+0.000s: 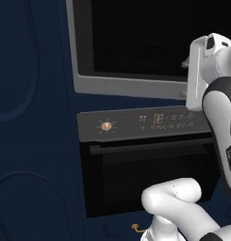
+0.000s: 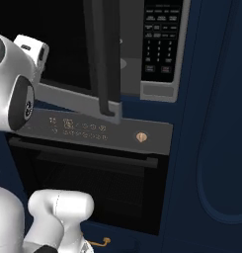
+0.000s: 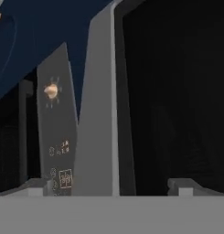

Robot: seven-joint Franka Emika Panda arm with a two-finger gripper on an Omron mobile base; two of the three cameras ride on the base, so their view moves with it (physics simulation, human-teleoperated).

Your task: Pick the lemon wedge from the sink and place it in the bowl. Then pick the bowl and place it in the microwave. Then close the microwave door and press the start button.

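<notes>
The microwave door (image 1: 131, 47) is a dark glass panel edged in silver-grey. It stands swung out from the microwave (image 2: 162, 84), and its free edge (image 2: 105, 59) shows end-on in the right base view. The microwave's keypad (image 2: 162, 39) sits to the right of that edge. My gripper (image 3: 111, 187) is open with nothing between its fingertips (image 3: 186, 185). It faces the door's glass (image 3: 177, 91) and frame (image 3: 99, 114) from close by. My white hand (image 1: 204, 66) hangs in front of the door's right part. The lemon wedge, the bowl and the sink are out of view.
Below the microwave is an oven (image 1: 145, 174) with a dark icon panel and a brass knob (image 1: 106, 125). Dark blue cabinet fronts (image 1: 32, 117) flank both appliances. My arm's white elbow (image 1: 176, 195) sits low in front of the oven door.
</notes>
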